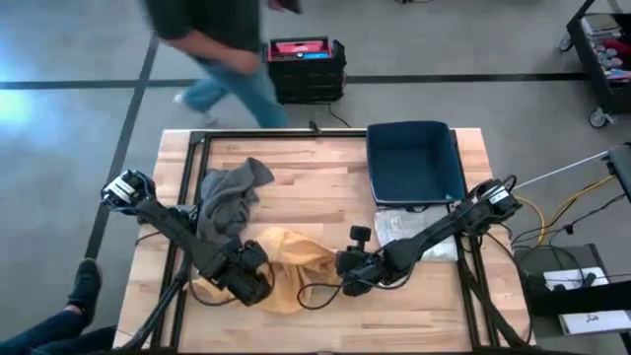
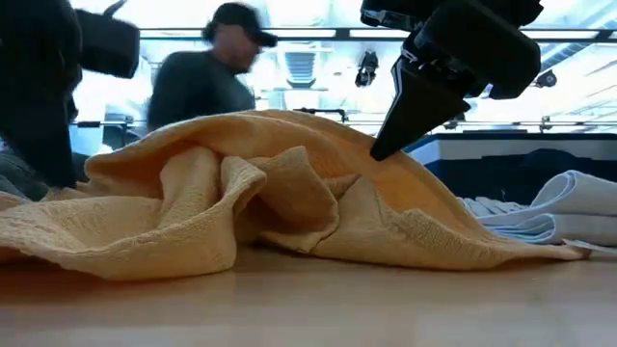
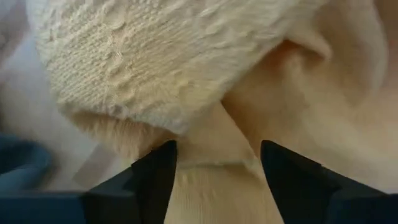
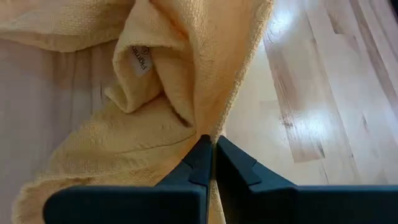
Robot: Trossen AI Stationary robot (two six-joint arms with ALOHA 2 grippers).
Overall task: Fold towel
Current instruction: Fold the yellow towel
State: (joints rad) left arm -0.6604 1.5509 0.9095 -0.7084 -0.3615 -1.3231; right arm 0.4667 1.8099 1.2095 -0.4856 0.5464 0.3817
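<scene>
step: spreading crumpled yellow towel [image 1: 286, 258] | right gripper [image 4: 212, 148] pinching its edge | left gripper [image 3: 217, 163] gaping over cloth, gripping nothing | next: lifting corners apart

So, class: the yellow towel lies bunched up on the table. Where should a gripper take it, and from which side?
By a free hemmed edge, as the right gripper does, shut on the yellow towel from its right side. The middle is bunched folds, so a grip there would probably gather several layers.

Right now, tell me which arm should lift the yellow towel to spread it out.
Right. The right tool is shut on the yellow towel at its edge, so it can lift at once. The left tool is open around a fold, gripping nothing.
</scene>
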